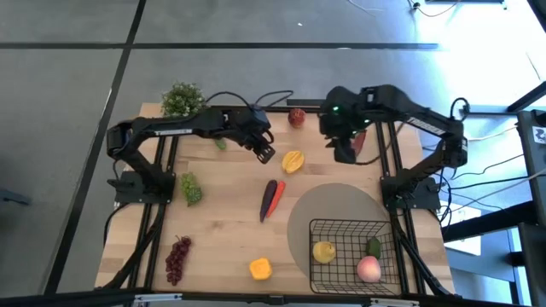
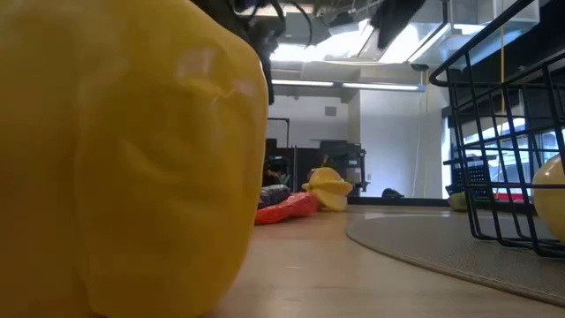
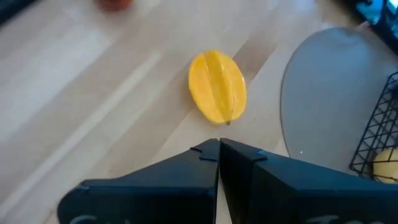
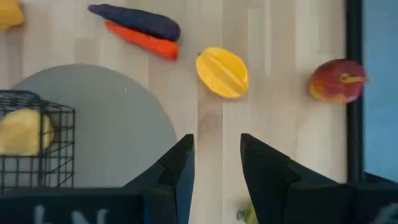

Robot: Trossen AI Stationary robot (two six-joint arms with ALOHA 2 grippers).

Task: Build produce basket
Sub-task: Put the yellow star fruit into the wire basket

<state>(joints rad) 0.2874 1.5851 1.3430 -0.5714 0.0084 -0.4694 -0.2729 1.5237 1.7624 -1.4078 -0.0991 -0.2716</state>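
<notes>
High view: basket (image 1: 350,228) holds 3 pcs | ~10 produce items left on table (image 1: 222,256) | left gripper (image 1: 265,153) jaws together nr starfruit (image 1: 293,160) | right gripper (image 1: 343,152) jaws apart, empty

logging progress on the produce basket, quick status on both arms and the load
Left gripper shut, empty, hovering by the yellow fruit. Right gripper open, empty, above the table's far side. Basket holds three pieces; the rest lie on the table. Nothing blocking.
</notes>
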